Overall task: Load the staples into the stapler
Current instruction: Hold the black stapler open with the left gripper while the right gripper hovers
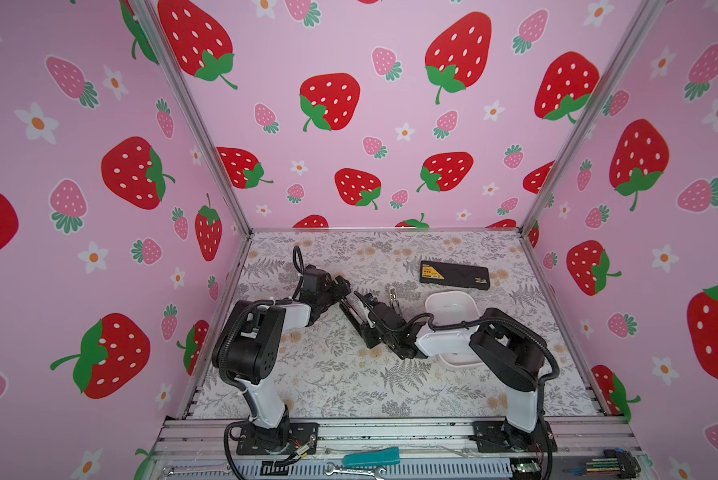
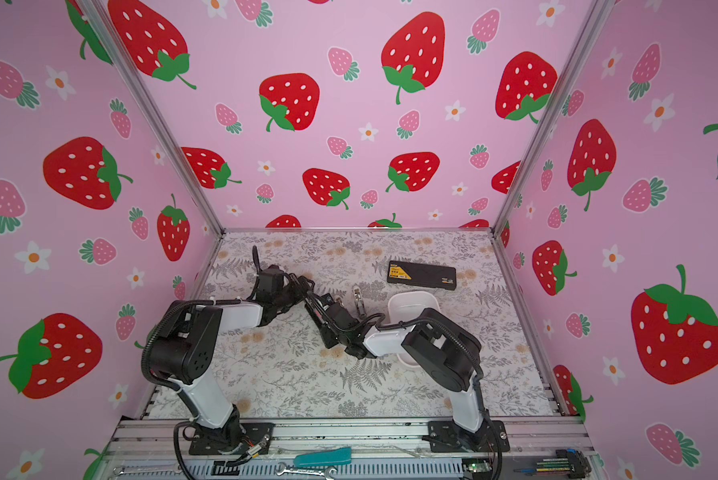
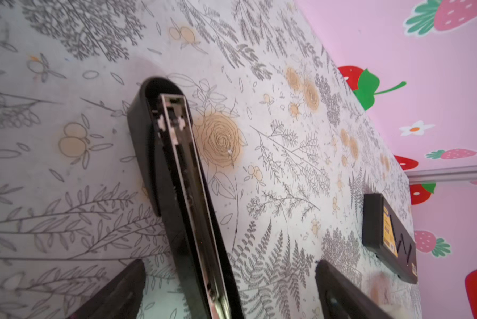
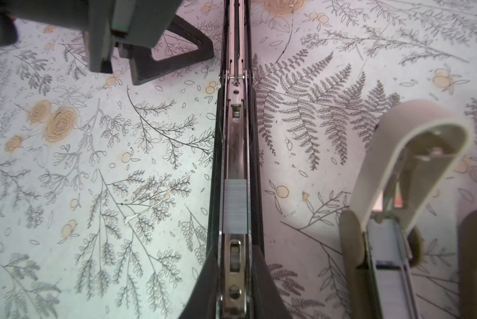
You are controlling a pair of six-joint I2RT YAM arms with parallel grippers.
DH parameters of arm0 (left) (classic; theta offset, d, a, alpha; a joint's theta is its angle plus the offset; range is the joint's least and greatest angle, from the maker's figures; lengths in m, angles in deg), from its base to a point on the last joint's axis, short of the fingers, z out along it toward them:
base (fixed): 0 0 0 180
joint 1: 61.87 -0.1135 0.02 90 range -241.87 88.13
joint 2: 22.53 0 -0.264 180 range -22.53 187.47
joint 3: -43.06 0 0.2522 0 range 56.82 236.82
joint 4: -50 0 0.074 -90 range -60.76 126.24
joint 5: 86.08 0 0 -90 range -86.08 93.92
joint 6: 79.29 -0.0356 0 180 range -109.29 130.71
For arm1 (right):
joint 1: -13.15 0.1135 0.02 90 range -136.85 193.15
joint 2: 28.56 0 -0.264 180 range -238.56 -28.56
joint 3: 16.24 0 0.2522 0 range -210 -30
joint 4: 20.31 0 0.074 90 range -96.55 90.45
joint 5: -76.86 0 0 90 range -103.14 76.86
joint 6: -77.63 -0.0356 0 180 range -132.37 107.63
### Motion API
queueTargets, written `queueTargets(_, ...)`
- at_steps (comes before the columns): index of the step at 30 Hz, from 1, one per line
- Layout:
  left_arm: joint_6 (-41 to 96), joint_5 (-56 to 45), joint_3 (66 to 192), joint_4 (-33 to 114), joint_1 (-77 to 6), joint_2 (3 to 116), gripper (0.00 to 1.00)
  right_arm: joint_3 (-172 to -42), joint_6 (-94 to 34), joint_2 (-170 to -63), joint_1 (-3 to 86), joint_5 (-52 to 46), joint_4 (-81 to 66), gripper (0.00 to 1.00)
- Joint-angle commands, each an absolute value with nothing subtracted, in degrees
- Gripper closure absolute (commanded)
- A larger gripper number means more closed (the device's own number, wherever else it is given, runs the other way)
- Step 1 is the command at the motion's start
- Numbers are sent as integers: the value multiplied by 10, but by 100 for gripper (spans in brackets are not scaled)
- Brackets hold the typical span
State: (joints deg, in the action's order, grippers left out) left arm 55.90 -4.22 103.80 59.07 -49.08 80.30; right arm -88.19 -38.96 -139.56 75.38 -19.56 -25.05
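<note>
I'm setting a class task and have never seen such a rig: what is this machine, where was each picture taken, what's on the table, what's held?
Two black-and-white robot arms stand at a flower-patterned table. Two pictures look down from overhead; the other two come from cameras on the arms' wrists. On the table: a black stapler folded open, a short grey strip of staples in its metal channel, a cream stapler, a white plastic tray and a black box with a yellow label. The left claw is open, holding nothing; the right claw seems clamped on the black stapler.
</note>
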Motion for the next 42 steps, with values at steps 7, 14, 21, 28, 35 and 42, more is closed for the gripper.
queueTargets(7, 606, -134, 1084, 720, -547, 903, 15, -845, -399, -1363, 762, -154, -302, 100)
queueTargets(14, 601, -191, 1113, 755, -570, 900, 25, -839, -384, -1375, 765, -174, -310, 100)
queueTargets(21, 532, -197, 1084, 775, -548, 848, 48, -826, -366, -1375, 764, -194, -325, 100)
queueTargets(28, 459, -220, 1034, 857, -514, 830, 51, -786, -341, -1367, 765, -195, -395, 100)
queueTargets(35, 345, -236, 950, 972, -469, 811, 50, -738, -323, -1367, 765, -189, -484, 100)
queueTargets(42, 278, -272, 895, 1073, -441, 818, 45, -712, -320, -1371, 766, -188, -531, 100)
